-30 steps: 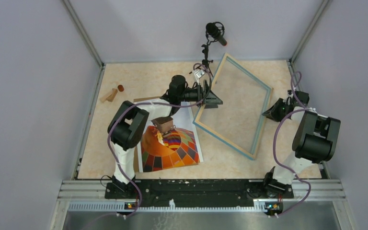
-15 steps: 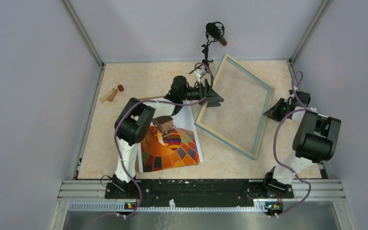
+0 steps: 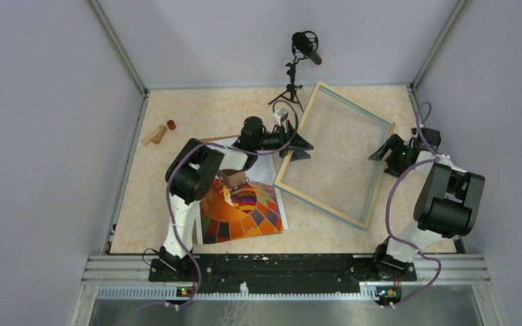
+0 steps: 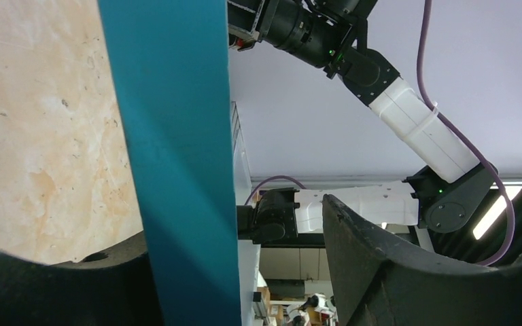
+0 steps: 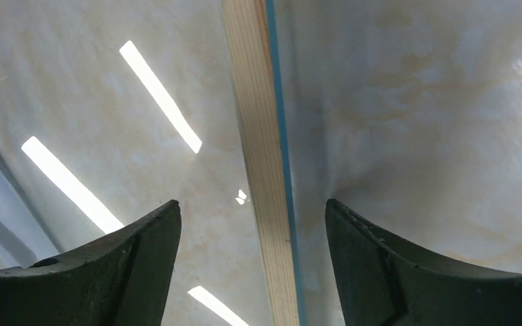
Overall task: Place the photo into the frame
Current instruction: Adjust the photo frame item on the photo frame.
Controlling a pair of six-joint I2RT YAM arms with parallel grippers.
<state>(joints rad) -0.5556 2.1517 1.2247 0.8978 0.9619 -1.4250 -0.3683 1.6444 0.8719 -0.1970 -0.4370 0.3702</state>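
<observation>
The frame [image 3: 292,187], light wood with a blue face and a clear pane, lies at an angle on the table's right half. My left gripper [image 3: 301,144] is open at the frame's left edge. In the left wrist view the blue edge [image 4: 177,136] stands between the jaws of the left gripper [image 4: 234,224], against one finger and clear of the other. My right gripper [image 3: 380,151] is open astride the frame's right edge [image 5: 258,136], and the right gripper [image 5: 252,204] touches nothing. The photo [image 3: 245,207], an orange checkered balloon print, lies flat under the left arm.
A microphone on a small tripod [image 3: 304,49] stands at the back, close to the frame's far corner. Wooden pieces [image 3: 155,134] lie at the back left. A brown board's edge [image 3: 204,141] shows behind the photo. Enclosure walls ring the table.
The right gripper has opened and let go of the frame's right edge. The frame has shifted slightly. The left gripper's jaws have narrowed around the frame's left edge.
</observation>
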